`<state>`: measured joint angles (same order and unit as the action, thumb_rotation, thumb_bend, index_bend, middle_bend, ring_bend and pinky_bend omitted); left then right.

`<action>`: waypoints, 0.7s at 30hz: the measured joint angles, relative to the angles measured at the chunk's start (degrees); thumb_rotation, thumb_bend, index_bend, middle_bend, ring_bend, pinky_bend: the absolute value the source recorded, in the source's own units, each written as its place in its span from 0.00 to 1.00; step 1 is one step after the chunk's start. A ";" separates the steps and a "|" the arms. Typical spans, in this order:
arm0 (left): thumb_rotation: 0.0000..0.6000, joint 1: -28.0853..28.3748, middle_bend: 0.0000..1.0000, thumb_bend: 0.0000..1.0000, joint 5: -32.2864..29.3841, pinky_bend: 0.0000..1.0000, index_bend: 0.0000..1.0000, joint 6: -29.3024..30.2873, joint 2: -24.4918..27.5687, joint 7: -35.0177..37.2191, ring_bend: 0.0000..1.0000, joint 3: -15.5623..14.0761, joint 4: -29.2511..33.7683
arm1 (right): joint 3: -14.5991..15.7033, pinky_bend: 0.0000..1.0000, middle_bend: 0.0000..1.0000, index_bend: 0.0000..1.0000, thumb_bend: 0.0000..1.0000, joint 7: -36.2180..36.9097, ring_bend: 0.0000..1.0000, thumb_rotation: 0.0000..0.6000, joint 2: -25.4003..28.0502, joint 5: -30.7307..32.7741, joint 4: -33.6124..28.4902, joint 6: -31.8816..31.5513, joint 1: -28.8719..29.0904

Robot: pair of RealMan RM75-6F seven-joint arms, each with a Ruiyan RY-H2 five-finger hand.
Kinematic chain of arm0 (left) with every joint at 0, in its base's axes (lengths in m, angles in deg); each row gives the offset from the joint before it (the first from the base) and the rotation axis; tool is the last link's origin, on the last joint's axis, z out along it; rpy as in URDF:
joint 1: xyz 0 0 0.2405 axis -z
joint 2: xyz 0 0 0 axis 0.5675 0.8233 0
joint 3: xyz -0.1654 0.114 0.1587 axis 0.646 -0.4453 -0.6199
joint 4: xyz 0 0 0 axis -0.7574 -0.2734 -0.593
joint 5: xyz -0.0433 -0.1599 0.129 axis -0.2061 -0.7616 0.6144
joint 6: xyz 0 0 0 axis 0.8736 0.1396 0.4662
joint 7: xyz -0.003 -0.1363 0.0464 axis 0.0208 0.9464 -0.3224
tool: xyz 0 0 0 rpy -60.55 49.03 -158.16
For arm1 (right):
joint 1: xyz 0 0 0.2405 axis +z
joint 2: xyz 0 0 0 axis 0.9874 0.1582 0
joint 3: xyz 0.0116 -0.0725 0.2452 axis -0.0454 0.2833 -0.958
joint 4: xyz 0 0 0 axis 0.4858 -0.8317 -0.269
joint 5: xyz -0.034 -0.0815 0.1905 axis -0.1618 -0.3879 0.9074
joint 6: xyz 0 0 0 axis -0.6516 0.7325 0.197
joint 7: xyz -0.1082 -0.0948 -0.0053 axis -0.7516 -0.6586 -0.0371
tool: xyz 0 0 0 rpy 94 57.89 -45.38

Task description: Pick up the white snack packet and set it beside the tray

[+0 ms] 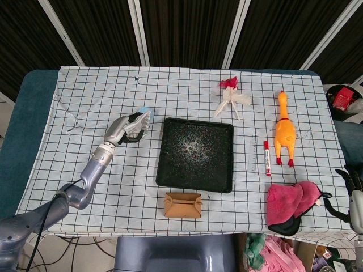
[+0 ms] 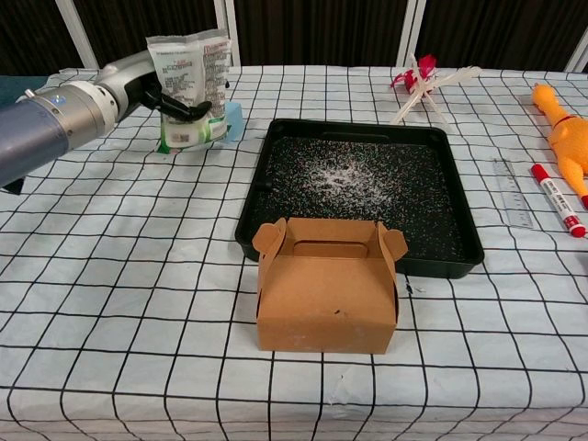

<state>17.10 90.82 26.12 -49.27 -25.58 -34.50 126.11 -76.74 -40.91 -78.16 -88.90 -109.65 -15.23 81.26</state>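
My left hand (image 2: pixel 152 84) grips the white snack packet (image 2: pixel 190 88) and holds it upright above the cloth, to the left of the black tray (image 2: pixel 432 254). In the head view the left hand (image 1: pixel 122 128) and the packet (image 1: pixel 138 123) sit a little left of the tray (image 1: pixel 227 184), with a gap between them. The packet's green bottom edge hangs just over the table. My right hand (image 1: pixel 354 192) shows only at the right edge of the head view, off the table, holding nothing.
A light blue block (image 2: pixel 233 119) lies just behind the packet. A brown cardboard box (image 2: pixel 328 285) stands in front of the tray. A red-and-white toy (image 1: pixel 231 96), a rubber chicken (image 1: pixel 283 130), a red marker (image 1: pixel 266 158) and a pink cloth (image 1: pixel 292 205) lie to the right.
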 measured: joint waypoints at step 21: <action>1.00 18.47 0.43 0.63 2.43 0.45 0.36 -24.44 18.35 -28.11 0.31 -1.82 16.08 | -1.09 0.29 0.08 0.19 0.25 2.18 0.18 1.00 0.26 2.33 -0.11 0.14 -0.46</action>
<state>35.56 93.25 1.67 -30.92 -53.69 -36.32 142.19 -77.83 -38.74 -77.90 -86.57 -109.76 -15.09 80.80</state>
